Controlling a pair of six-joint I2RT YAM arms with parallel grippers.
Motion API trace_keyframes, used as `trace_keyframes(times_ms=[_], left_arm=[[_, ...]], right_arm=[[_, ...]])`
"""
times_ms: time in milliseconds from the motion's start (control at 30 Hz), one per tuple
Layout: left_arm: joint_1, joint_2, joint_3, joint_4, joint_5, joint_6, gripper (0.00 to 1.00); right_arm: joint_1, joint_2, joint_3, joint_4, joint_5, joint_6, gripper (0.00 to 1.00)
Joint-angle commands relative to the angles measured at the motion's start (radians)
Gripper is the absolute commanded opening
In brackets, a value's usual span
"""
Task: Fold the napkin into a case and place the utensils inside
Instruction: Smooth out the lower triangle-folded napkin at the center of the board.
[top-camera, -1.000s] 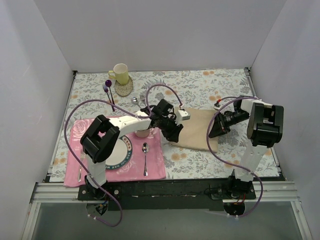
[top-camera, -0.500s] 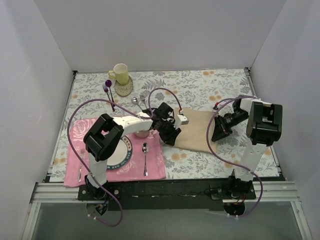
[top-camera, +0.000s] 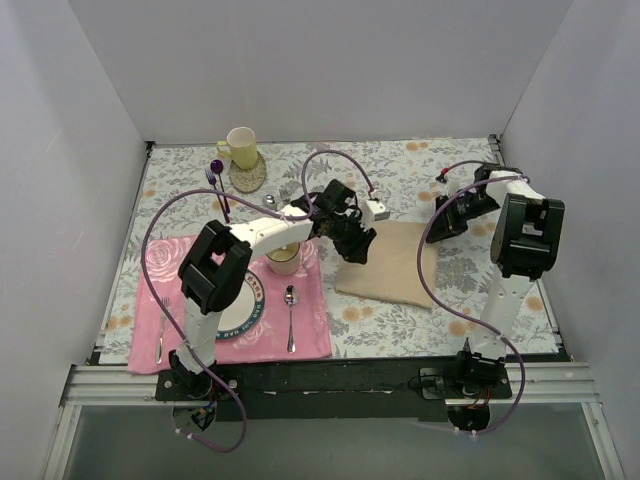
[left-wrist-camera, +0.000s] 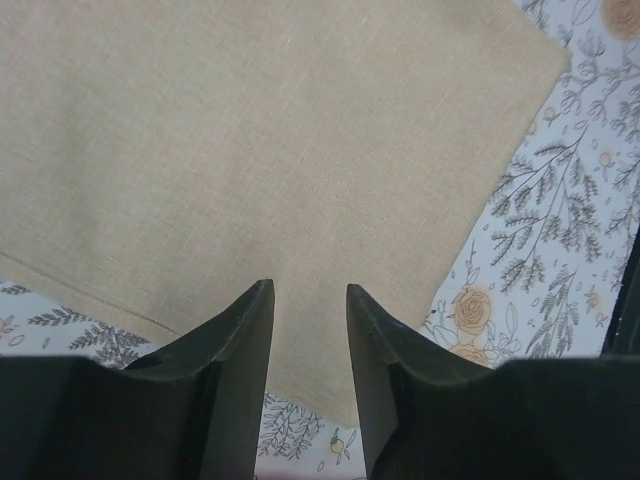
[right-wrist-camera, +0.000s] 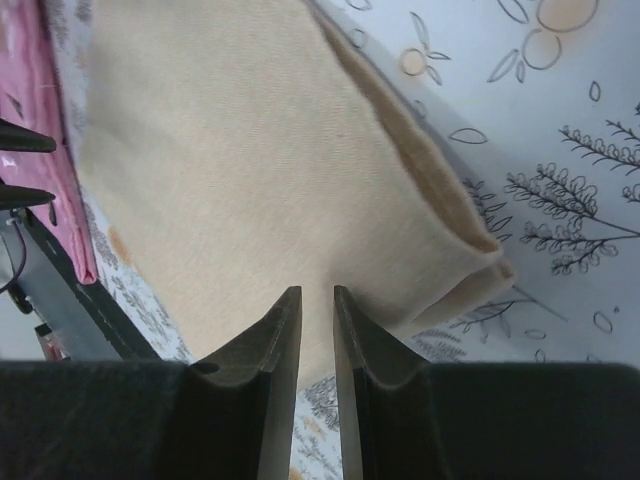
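Note:
The beige napkin lies folded flat on the floral tablecloth, right of the pink placemat. It fills the left wrist view and shows a doubled edge in the right wrist view. My left gripper is open and empty, just above the napkin's far left part. My right gripper hovers off the napkin's far right corner, jaws a narrow gap apart, holding nothing. The small spoon lies on the placemat right of the plate; the small fork lies at the placemat's left.
A plate with a cup sits on the pink placemat. A yellow mug, a purple-handled fork and a lone silver spoon are at the back left. White walls enclose the table.
My left gripper has moved from the napkin's near left edge toward the back. My right gripper has moved along the napkin's right edge toward the back.

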Motion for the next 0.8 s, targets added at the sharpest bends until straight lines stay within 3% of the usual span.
trace_keyframes(times_ms=[0,233,400,500,533,600,667,700,767], left_arm=[[-0.002,0.022,-0.062,-0.024,-0.014,0.010,0.33],[-0.042,-0.042,-0.203,-0.042,-0.007,0.037,0.30],[-0.094,-0.092,-0.218,-0.078,0.020,0.038,0.30],[-0.062,-0.133,-0.166,-0.070,0.061,-0.005,0.47],[-0.047,-0.156,-0.133,-0.053,0.078,-0.025,0.58],[-0.008,-0.220,-0.107,0.025,0.079,-0.054,0.69],[0.009,-0.265,-0.051,0.078,0.047,-0.050,0.98],[0.015,-0.274,-0.039,0.103,0.040,-0.053,0.98],[0.020,-0.282,-0.034,0.227,-0.099,-0.146,0.98]], right_arm=[[-0.003,0.057,-0.030,0.095,0.032,0.043,0.27],[0.023,0.089,-0.035,0.120,0.055,0.003,0.27],[0.024,-0.027,0.071,0.002,-0.092,-0.082,0.37],[0.017,-0.171,0.104,-0.009,-0.168,-0.093,0.52],[0.017,-0.211,0.111,0.020,-0.172,-0.072,0.64],[0.017,-0.335,0.098,0.142,-0.200,-0.014,0.76],[0.017,-0.457,0.006,0.277,-0.249,0.110,0.99],[0.018,-0.499,-0.061,0.510,-0.229,0.221,0.99],[0.009,-0.573,-0.190,0.649,-0.168,0.400,0.99]])
